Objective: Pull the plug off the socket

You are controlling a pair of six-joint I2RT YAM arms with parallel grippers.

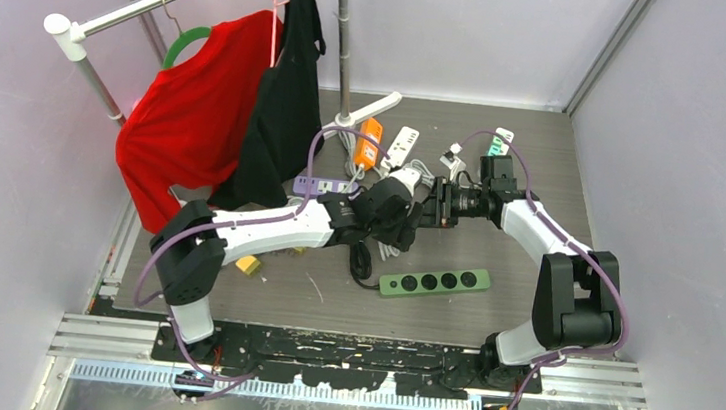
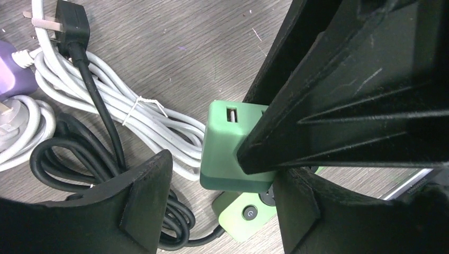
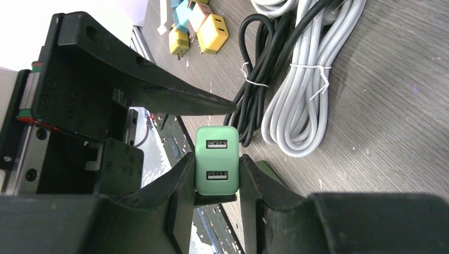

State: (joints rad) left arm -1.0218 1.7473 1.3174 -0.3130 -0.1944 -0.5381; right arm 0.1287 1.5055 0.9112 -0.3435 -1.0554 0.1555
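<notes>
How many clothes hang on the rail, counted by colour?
Red shirt: 1
Black garment: 1
Total: 2

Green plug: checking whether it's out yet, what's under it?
A lighter green power strip, power button showing. The plug is held up clear of the strip, and the sockets show, empty.

On my grey wood table (image 1: 399, 314) right now: dark green power strip (image 1: 434, 282), pale green socket strip (image 2: 243, 214), white cable coil (image 2: 159, 127), yellow plug (image 1: 249, 265).
</notes>
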